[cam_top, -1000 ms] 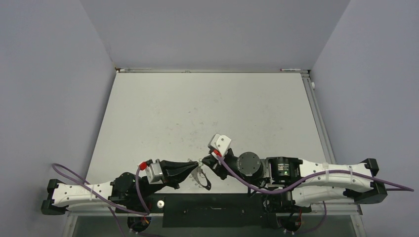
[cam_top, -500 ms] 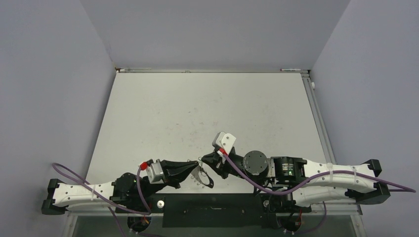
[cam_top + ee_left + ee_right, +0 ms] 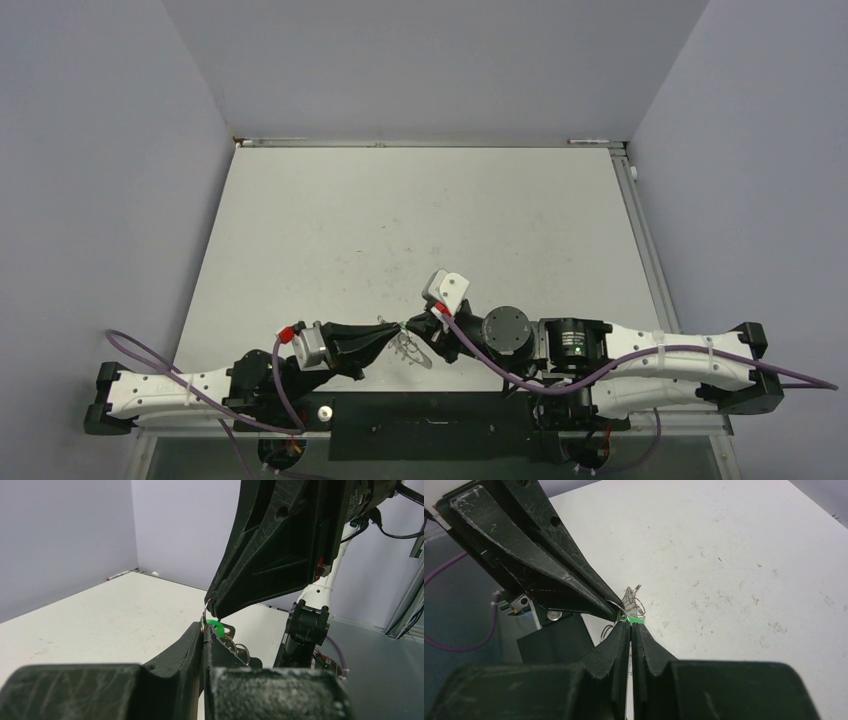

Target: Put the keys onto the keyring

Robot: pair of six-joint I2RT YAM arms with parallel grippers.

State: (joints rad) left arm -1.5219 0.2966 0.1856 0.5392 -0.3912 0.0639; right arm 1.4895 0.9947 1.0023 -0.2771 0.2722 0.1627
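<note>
My two grippers meet tip to tip well above the table's near middle. The left gripper (image 3: 392, 331) (image 3: 205, 629) is shut on the rim of the grey keyring (image 3: 412, 351), whose thin wire rises from its tips (image 3: 204, 614). Tiny loops on the ring's rim hang beyond them (image 3: 239, 649) (image 3: 633, 600). The right gripper (image 3: 413, 325) (image 3: 630, 625) is shut on the green key (image 3: 215, 625) (image 3: 637, 621), right against the ring's wire at the left fingertips. How the key and the wire engage is hidden by the fingers.
The white table (image 3: 420, 220) stretches away behind the grippers, with grey walls on three sides. A black base plate (image 3: 430, 432) and the arm mounts line the near edge. Purple cables (image 3: 150, 358) trail along both arms.
The right wrist swung slightly right, then came back to the left gripper's tips. The keyring still hangs between both tips. Both grippers stayed shut.
</note>
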